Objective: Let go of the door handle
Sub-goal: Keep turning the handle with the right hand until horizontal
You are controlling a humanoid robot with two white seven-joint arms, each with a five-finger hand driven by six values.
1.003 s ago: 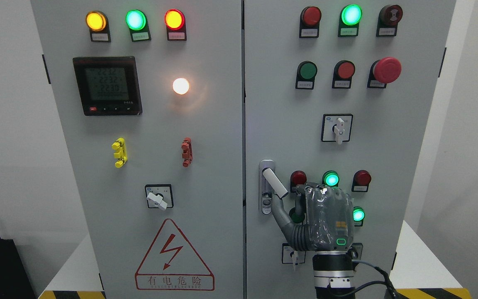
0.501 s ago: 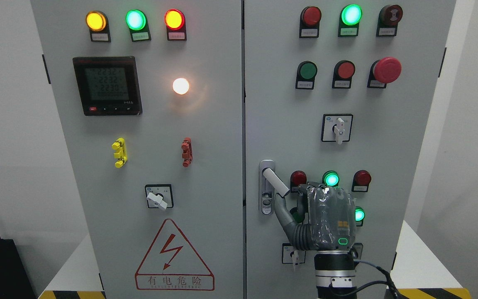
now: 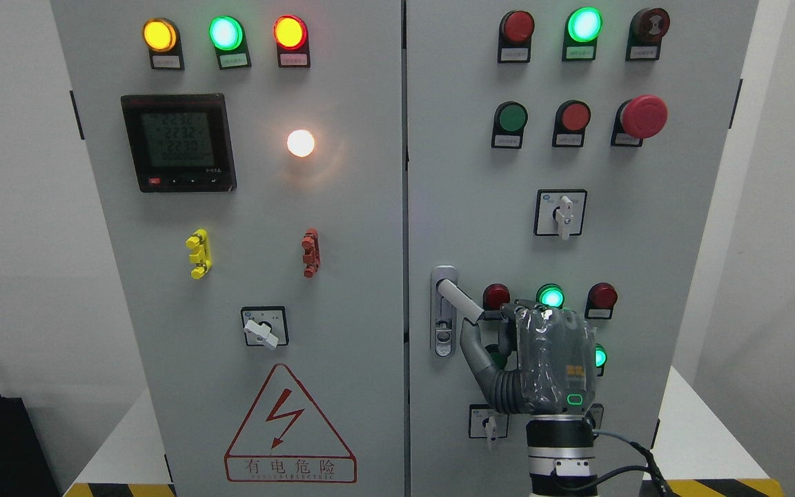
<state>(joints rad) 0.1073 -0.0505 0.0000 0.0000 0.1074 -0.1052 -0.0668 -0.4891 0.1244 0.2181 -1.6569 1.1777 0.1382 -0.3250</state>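
Grey cabinet (image 3: 342,276), two doors, lamps and switches across both. Door handle (image 3: 459,300) sits on the right door near the centre seam: a pale lever swung out of its metal lock plate (image 3: 444,331), slanting down to the right, free end just beside the lowest row of lamps.

Right hand (image 3: 508,345) comes up from the bottom edge, right of middle, its back toward the camera. Thumb (image 3: 473,352) rises under the lever's free end; the other fingers are curled at the top of the hand, by that same end. Contact looks close or light, but from behind I cannot tell whether the lever is held, so grasp state is uncertain. Left hand not in view.

Change over the last second: the hand has shifted slightly right and the wrist is bent as before, and the thumb still reaches in at a slant beneath the lever tip. The lever itself has barely moved, perhaps a touch further out.

Reading: the hand stays closed, with no letting go under way; the hand is not yet clear of the lever. Next it likely needs to go on swinging the lever's free end up and to the right, keeping off the red lamp (image 3: 496,295) and green lamp (image 3: 551,297) just beside the knuckles.
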